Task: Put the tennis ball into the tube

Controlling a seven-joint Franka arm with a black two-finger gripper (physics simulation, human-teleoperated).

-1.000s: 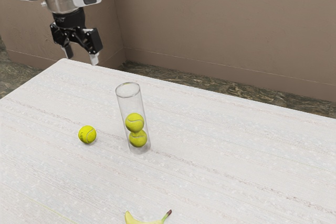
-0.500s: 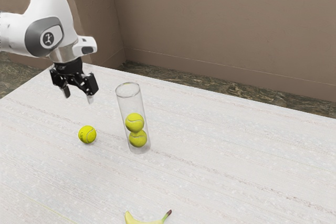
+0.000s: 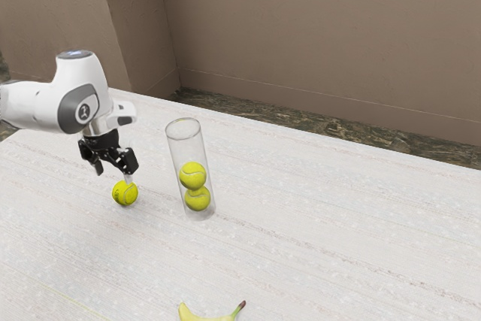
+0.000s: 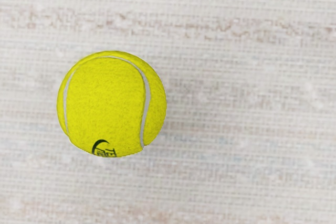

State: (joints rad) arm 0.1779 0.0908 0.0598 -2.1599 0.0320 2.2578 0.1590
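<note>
Across the exterior view, from three round to nine o'clock, spreads the white desk (image 3: pixel 338 223). Near the dial's centre stands the clear tube (image 3: pixel 186 144); at ten o'clock from it is my arm (image 3: pixel 79 92). At nine, my end effector (image 3: pixel 113 176) hangs with its fingers wide apart, just over the loose tennis ball (image 3: pixel 125 194), which rests on the desk. Toward six lies the banana (image 3: pixel 210 317). Inside the tube, two other balls sit stacked, one (image 3: pixel 192 176) at twelve, one (image 3: pixel 198 200) at six.
</note>
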